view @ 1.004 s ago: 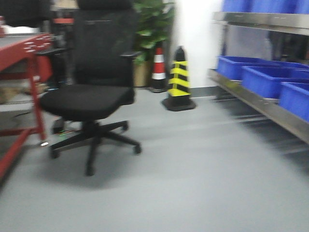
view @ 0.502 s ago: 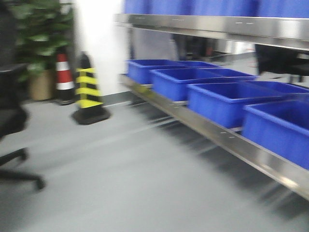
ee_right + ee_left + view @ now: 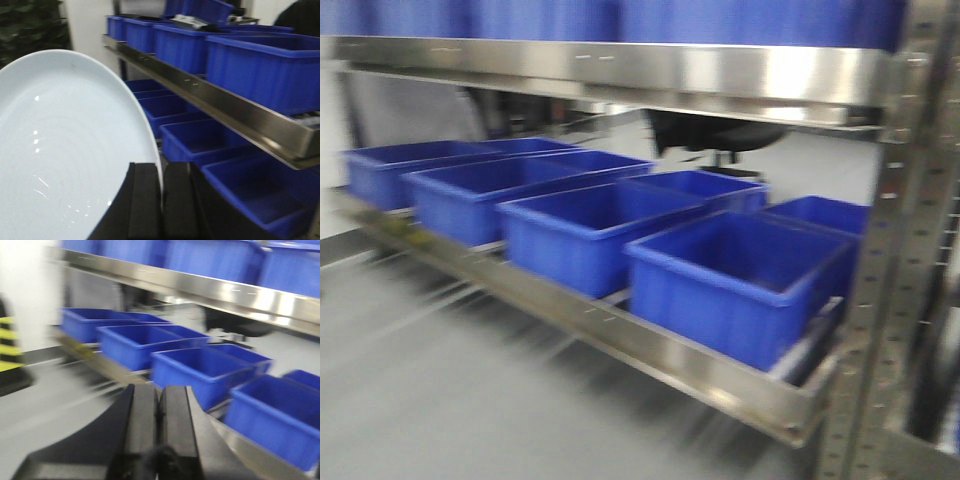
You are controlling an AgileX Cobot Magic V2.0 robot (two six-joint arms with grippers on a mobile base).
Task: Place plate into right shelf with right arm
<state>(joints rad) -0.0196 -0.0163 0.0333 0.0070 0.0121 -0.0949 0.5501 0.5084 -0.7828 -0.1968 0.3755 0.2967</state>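
Front view is smeared. The right shelf (image 3: 620, 70) fills it: bright steel shelf edge along the top, perforated upright (image 3: 882, 300) at the right, and a row of blue bins (image 3: 740, 280) on the lower tier. Neither arm appears in this view.

Right wrist view: the right gripper (image 3: 161, 172) reaches forward with its black fingers (image 3: 144, 200) pinched on the rim of the plate (image 3: 60, 150). The plate's thin edge runs down between them. The plate stands nearly on edge, smooth white top facing the camera, filling the left half of the picture. It is held in the air, left of the rack and apart from it, not on any tier. Bins sit on both tiers to its right.

Left wrist view: the left gripper (image 3: 159, 407) points toward the lower bins, its two fingers pressed together with nothing between them. A yellow-and-black striped cone (image 3: 6, 352) shows at the left edge.
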